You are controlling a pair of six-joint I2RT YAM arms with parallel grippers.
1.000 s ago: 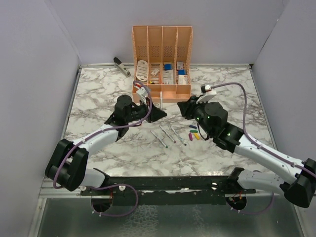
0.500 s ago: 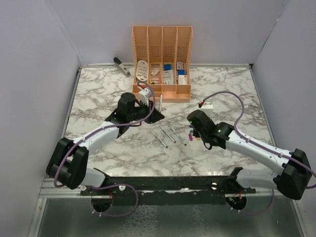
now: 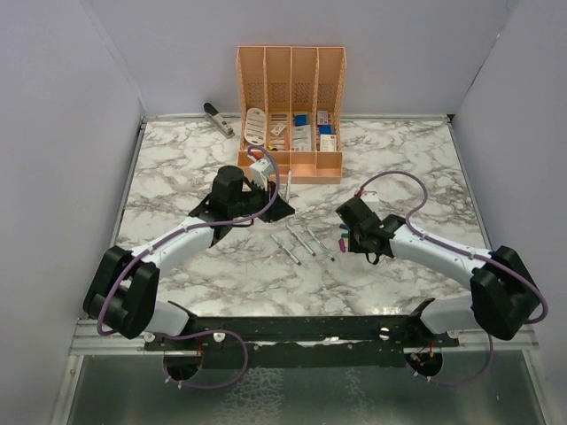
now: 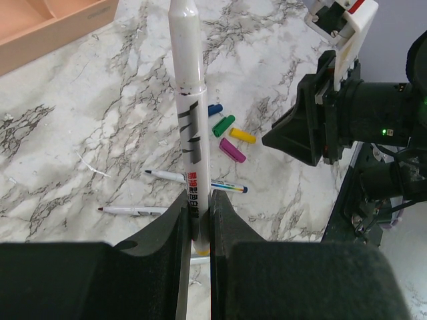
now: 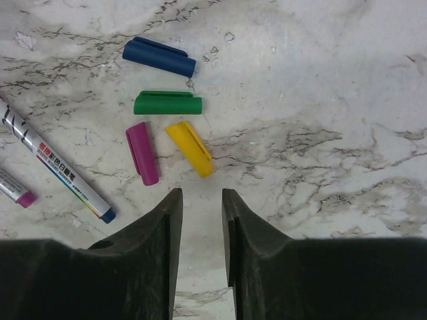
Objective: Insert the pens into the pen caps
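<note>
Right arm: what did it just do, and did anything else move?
The right claw swung back from the organizer and sank over the caps, open and empty. The left claw kept its grip on a pen; the loose pens stayed put.

held pen [image 4: 189,127] tip cut off by top edge, blue-tipped pen [image 5: 57,167] cropped at left edge

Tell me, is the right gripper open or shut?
Open. The right gripper shows a clear gap between its fingers, with nothing held in it; the yellow cap lies just beyond the tips.
</note>
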